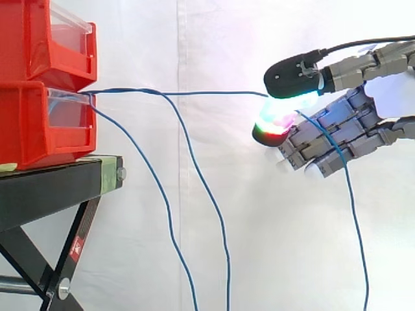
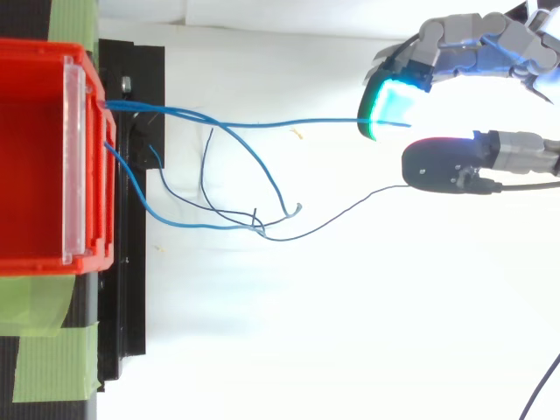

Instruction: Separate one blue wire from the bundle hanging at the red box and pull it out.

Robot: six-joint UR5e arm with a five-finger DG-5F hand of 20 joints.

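One blue wire (image 1: 194, 93) runs nearly level and taut from the front lip of the lower red bin (image 1: 39, 123) across to my hand (image 1: 343, 129). There it is pinched between the thumb and a glowing fingertip (image 1: 272, 126), and its free end drops down past the fingers toward the floor. From above, the same wire (image 2: 289, 124) crosses from the bin's corner to the green-glowing pad (image 2: 389, 105). Two more blue wires (image 1: 165, 207) hang from the bin in loose curves, well left of the hand.
A second red bin (image 1: 39, 39) is stacked on the lower one, both on a black stand (image 1: 52, 181) with green tape (image 2: 44, 350) at its edges. The loose wires' ends curl beside the stand (image 2: 262, 223). A white curtain lies behind.
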